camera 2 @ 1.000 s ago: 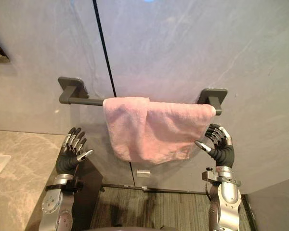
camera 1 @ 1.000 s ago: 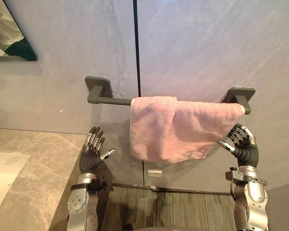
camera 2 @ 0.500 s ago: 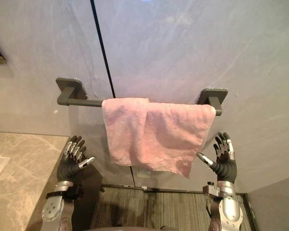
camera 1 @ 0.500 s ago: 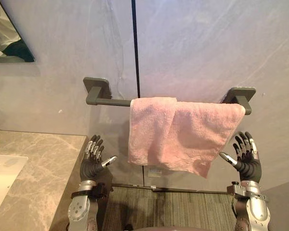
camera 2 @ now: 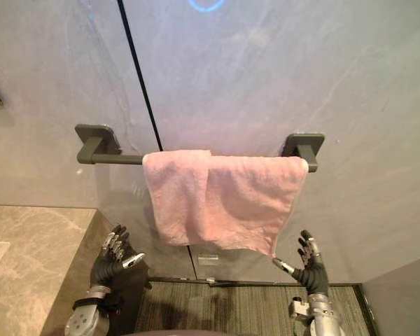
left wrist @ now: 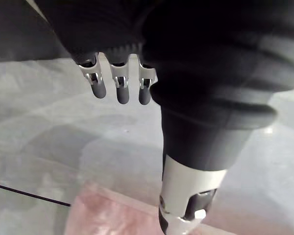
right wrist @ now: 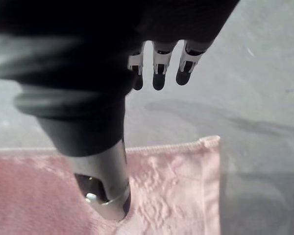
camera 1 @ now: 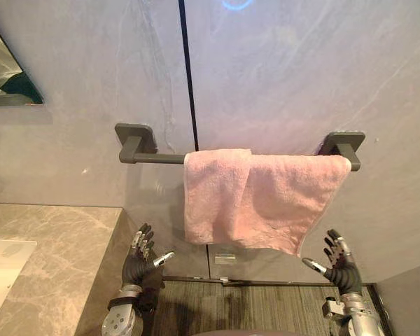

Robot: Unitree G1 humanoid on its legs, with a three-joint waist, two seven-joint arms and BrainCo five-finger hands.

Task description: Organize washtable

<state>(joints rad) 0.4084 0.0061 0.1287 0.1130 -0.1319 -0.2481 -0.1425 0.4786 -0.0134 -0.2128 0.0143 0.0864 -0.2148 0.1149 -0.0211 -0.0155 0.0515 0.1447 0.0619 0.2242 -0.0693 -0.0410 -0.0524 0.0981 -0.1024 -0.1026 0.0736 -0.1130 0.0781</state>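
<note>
1. The pink towel [camera 1: 259,203] is draped over the dark towel bar [camera 1: 154,158] on the grey wall [camera 1: 287,77]. It covers the bar from about a quarter of the way along from the left end to the right bracket. The left stretch of the bar is bare.
2. Towel condition: the left portion lies doubled, one layer overlapping the other. The lower edge slopes, with the right lower corner hanging lowest.
3. The left hand [camera 1: 136,260] is raised toward the wall with its fingers straight and spread and its thumb out to the side. It holds nothing. It sits below the towel's left edge, clear of the cloth, just beside the end of the marble countertop [camera 1: 49,245].
4. The right hand [camera 1: 339,269] is raised likewise — fingers straight, thumb pointing toward the towel, nothing in its grasp. It sits below and to the right of the towel's lowest corner, near it but apart.
5. Left wrist view: the fingers [left wrist: 118,88] extend toward the wall, and a patch of pink cloth shows past the thumb without contact.
6. Right wrist view: the fingers [right wrist: 158,73] are extended, and the towel's hemmed corner shows beyond the thumb, not touched.
7. Surroundings: a white sink [camera 1: 3,269] is set in the countertop at the far left. A mirror [camera 1: 7,84] corner shows on the upper left of the wall. A small pale plate [camera 1: 225,259] is fixed to the wall under the towel, and a striped floor [camera 1: 259,308] lies below.
</note>
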